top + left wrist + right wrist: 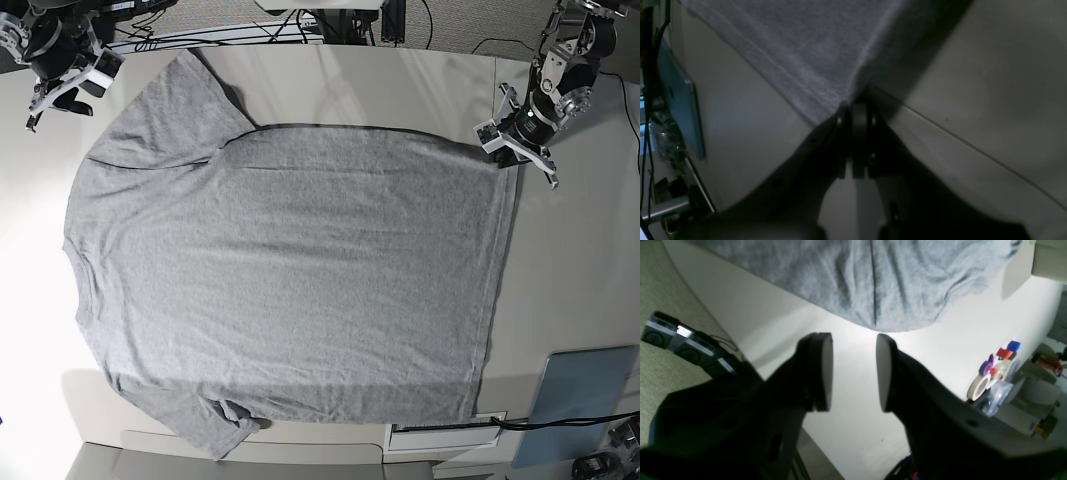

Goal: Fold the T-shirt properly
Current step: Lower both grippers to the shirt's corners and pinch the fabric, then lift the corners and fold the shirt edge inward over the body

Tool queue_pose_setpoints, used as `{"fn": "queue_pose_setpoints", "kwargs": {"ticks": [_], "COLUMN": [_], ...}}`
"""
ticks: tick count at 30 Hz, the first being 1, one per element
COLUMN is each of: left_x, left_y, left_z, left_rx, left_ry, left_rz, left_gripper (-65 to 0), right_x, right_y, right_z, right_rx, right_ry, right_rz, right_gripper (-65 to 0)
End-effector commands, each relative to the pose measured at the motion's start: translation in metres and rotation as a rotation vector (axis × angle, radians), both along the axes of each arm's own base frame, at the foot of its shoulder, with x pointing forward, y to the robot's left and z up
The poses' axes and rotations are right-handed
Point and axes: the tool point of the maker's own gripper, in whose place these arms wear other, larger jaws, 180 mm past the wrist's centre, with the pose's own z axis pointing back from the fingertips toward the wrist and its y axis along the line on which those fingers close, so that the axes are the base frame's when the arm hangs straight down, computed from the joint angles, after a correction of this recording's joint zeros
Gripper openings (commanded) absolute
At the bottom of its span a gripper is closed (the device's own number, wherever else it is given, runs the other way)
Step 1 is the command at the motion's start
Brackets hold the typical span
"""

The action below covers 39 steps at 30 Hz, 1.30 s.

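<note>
One large heather-grey short-sleeved cotton T-shirt is laid flat on the pale surface, plain side up, with the collar toward the base view's left edge and the hem toward its right. The garment covers most of the surface, and both sleeves are spread outward. Two hands are present. The left hand is closed on the hem corner of the shirt nearest the far right corner of the surface; in the left wrist view, cloth is seen drawn to a point between the pressed-together pads. This corner grip is judged to be the anchor for lifting one edge into a first fold. The right hand is held open, its pads well apart with nothing between them, above bare surface beside a sleeve edge near the far left corner. It is judged to be positioned for a matching grip, not yet taken. One bluish-grey flat rectangular panel rests at the near right corner, apart from the shirt.
</note>
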Motion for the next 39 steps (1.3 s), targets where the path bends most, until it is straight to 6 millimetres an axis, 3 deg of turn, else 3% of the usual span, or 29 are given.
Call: {"fn": "queue_pose_setpoints", "kwargs": {"ticks": [1, 15, 24, 30, 34, 35, 38, 39], "left_x": [-0.020, -0.019, -0.020, -0.020, -0.020, -0.020, -0.020, -0.020], "left_y": [0.007, 0.007, 0.007, 0.007, 0.007, 0.007, 0.007, 0.007], "left_z": [-0.015, -0.015, -0.015, -0.015, -0.015, -0.015, -0.015, -0.015], "left_rx": [0.037, 0.038, 0.038, 0.038, 0.038, 0.038, 0.038, 0.036], "left_ry": [0.094, 0.089, 0.089, 0.089, 0.090, 0.090, 0.090, 0.090], "left_rz": [-0.002, 0.001, 0.001, 0.001, 0.001, 0.001, 0.001, 0.002], "left_gripper": [-65.0, -65.0, -65.0, -65.0, -65.0, -65.0, -65.0, -65.0], "right_x": [0.005, 0.007, 0.028, 0.034, 0.035, 0.035, 0.034, 0.033], "right_y": [0.000, 0.009, 0.022, 0.026, 0.030, 0.029, 0.027, 0.023], "right_z": [0.001, -0.090, -0.112, -0.137, -0.141, -0.142, -0.141, -0.142], "right_rx": [-0.004, -0.082, -0.061, -0.055, -0.072, -0.077, -0.083, -0.093], "right_ry": [-0.008, 0.147, 0.132, 0.174, 0.186, 0.188, 0.191, 0.197], "right_rz": [0.019, 0.095, 0.113, 0.107, 0.113, 0.111, 0.096, 0.071], "right_gripper": [-43.4, -43.4, -43.4, -43.4, -43.6, -45.2, -62.6, -65.0]}}
